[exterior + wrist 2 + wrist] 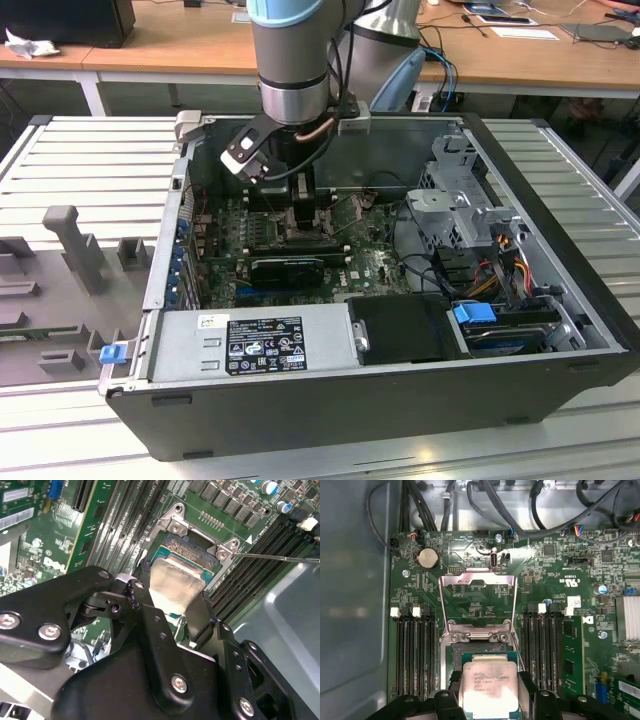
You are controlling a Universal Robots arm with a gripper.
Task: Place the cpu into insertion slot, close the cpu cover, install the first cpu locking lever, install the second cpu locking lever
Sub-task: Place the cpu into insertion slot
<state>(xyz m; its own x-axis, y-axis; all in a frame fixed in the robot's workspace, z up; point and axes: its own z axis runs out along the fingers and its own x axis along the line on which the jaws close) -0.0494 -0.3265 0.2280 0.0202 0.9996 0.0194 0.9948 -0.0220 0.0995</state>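
First wrist view, end effector (490, 692) clamping cpu (489, 680) edges above insertion slot (462, 651), cpu cover (478, 577) raised

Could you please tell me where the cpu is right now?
In the first wrist view the cpu is held in the jaws of the gripper, just over the insertion slot, with the raised cpu cover beyond it.
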